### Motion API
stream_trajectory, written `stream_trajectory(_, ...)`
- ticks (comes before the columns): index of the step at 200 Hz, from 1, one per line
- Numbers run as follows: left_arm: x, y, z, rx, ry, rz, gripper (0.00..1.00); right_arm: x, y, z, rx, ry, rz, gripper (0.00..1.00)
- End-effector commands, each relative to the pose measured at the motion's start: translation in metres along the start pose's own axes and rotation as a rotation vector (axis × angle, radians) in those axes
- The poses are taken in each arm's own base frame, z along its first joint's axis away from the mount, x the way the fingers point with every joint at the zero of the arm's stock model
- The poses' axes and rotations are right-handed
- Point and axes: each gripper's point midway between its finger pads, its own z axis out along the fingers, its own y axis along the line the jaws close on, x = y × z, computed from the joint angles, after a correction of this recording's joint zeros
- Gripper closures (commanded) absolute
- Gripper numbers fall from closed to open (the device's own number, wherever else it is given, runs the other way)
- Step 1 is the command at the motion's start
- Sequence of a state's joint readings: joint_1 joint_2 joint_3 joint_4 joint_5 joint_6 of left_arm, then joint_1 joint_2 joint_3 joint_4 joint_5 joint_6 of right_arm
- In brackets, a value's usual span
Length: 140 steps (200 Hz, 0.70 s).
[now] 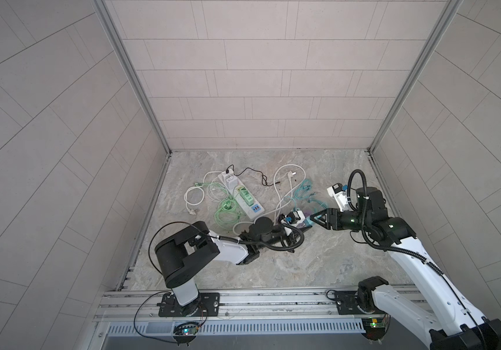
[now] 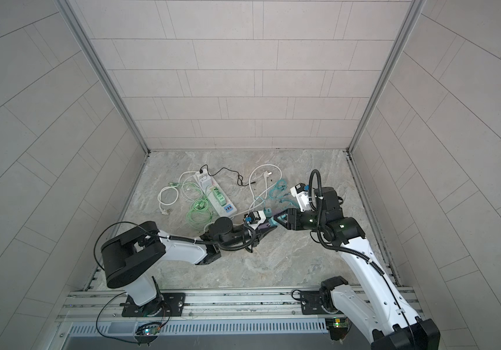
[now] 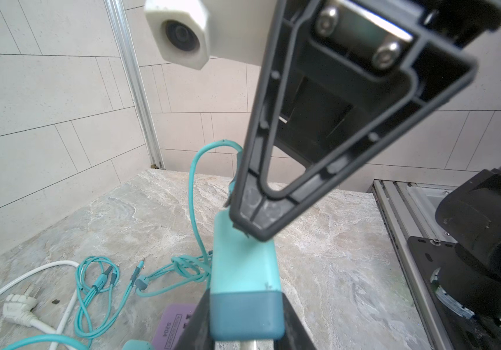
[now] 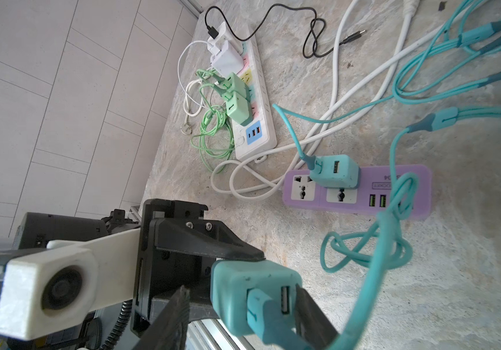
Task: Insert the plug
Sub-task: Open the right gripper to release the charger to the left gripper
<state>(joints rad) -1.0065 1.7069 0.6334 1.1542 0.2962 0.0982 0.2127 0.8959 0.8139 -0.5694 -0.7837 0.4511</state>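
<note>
The plug (image 3: 244, 272), a teal charger block with a teal cable (image 4: 373, 272) in its USB end, hangs above the marble floor between both grippers. My left gripper (image 3: 246, 318) is shut on its darker end. My right gripper (image 4: 241, 289) stands open around the cable end: one finger (image 4: 307, 306) touches the block, the other (image 4: 176, 309) stands apart. Both top views show the grippers meeting tip to tip, left (image 1: 302, 227) and right (image 1: 313, 218), right (image 2: 277, 220). The purple power strip (image 4: 394, 194) lies just beyond, with another teal charger (image 4: 332, 171) plugged in.
A white power strip (image 1: 243, 198) with green chargers (image 4: 237, 103) and white ones lies at the back left. Green (image 1: 226, 212), white (image 1: 282, 181), black and teal (image 1: 305, 188) cables sprawl around both strips. Tiled walls close three sides; a metal rail (image 1: 258, 303) runs along the front.
</note>
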Motion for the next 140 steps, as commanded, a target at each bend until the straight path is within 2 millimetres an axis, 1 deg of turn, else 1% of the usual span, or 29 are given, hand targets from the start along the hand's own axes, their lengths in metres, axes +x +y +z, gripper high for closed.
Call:
stream_trajectory(1, -0.032, -0.005, -0.005, 0.018, -0.1, 0.04, 0.97, 0.003, 0.003, 0.001, -0.032, 0.003, -0.002, 0.46)
stream_trajectory(27, -0.037, -0.005, -0.006, 0.02, -0.115, 0.04, 0.97, 0.007, -0.002, 0.004, -0.02, 0.013, 0.009, 0.46)
stream_trajectory(66, -0.041, -0.004, -0.009, 0.013, -0.125, 0.037, 0.97, 0.006, -0.004, 0.004, -0.007, 0.007, 0.014, 0.46)
stream_trajectory(102, -0.042, -0.006, -0.008, 0.023, -0.123, 0.037, 0.97, 0.002, 0.002, 0.003, -0.038, -0.006, 0.013, 0.47)
stream_trajectory(123, -0.041, -0.006, -0.007, 0.026, -0.12, 0.034, 0.97, -0.002, 0.01, 0.003, -0.083, -0.023, 0.013, 0.48)
stream_trajectory(140, -0.041, -0.005, -0.006, 0.022, -0.121, 0.033, 0.97, -0.003, 0.011, 0.004, -0.093, -0.024, 0.018, 0.49)
